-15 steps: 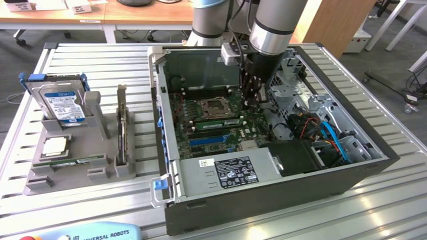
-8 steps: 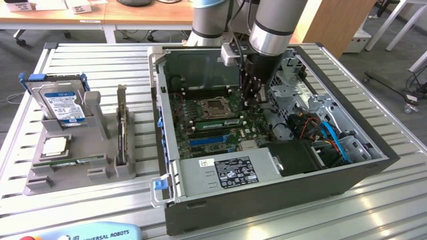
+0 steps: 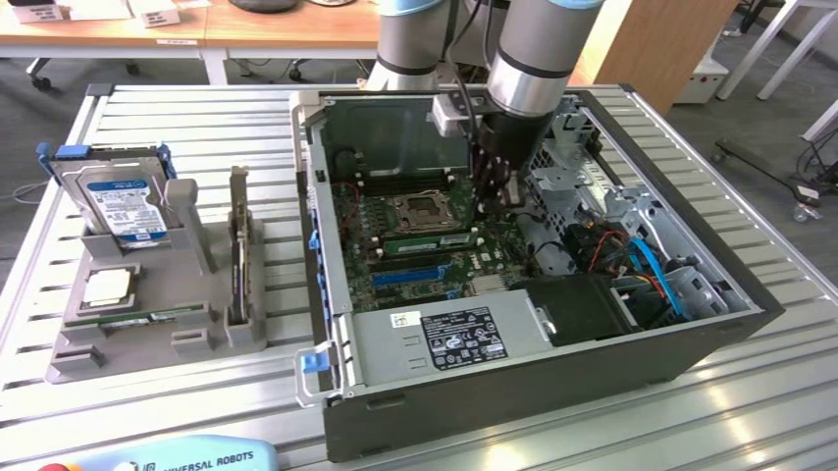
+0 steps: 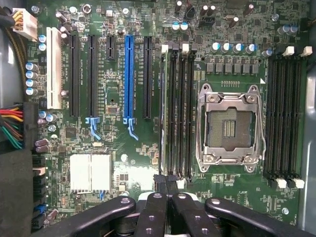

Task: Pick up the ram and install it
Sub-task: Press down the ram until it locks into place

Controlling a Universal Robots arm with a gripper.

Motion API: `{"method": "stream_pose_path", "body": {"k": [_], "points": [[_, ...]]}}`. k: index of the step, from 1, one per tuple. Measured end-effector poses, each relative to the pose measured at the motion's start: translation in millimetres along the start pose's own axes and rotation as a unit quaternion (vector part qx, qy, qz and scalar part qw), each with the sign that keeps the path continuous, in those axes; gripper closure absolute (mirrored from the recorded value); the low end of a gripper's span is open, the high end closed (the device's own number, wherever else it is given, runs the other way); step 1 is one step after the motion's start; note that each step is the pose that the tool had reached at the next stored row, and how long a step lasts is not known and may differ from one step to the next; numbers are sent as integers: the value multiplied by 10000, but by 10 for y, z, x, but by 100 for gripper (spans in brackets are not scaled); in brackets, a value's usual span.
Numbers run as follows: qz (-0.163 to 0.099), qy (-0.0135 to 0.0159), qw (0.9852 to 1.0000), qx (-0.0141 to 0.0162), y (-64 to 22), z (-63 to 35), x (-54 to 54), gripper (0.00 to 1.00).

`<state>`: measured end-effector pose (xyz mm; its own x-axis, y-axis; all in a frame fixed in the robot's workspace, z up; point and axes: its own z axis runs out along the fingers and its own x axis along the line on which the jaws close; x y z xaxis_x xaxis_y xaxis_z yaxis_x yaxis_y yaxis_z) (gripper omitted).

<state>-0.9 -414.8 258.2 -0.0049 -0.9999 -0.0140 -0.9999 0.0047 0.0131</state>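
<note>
In the exterior view the ram (image 3: 426,239), a long green stick, stands on edge in a memory slot beside the empty CPU socket (image 3: 426,208) of the open computer case (image 3: 524,383). My gripper (image 3: 504,201) reaches down into the case near one end of that slot row. In the wrist view my gripper (image 4: 167,181) is shut, its black fingertips pressed together with nothing between them, over the end of the black memory slots (image 4: 177,113) next to the CPU socket (image 4: 229,128). I cannot tell whether the fingertips touch the ram.
A grey parts holder (image 3: 78,358) on the exterior view's left carries a hard drive (image 3: 121,201), a silver CPU chip (image 3: 108,285), a flat green strip (image 3: 144,316) and an upright dark card (image 3: 238,260). Cables and metal brackets crowd the case at the exterior view's right (image 3: 629,255).
</note>
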Motion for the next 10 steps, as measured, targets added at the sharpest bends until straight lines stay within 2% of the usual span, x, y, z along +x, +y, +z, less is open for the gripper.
{"method": "stream_pose_path", "body": {"k": [10], "points": [[0, 0, 10000, 0, -10, 36, 0, 90]]}}
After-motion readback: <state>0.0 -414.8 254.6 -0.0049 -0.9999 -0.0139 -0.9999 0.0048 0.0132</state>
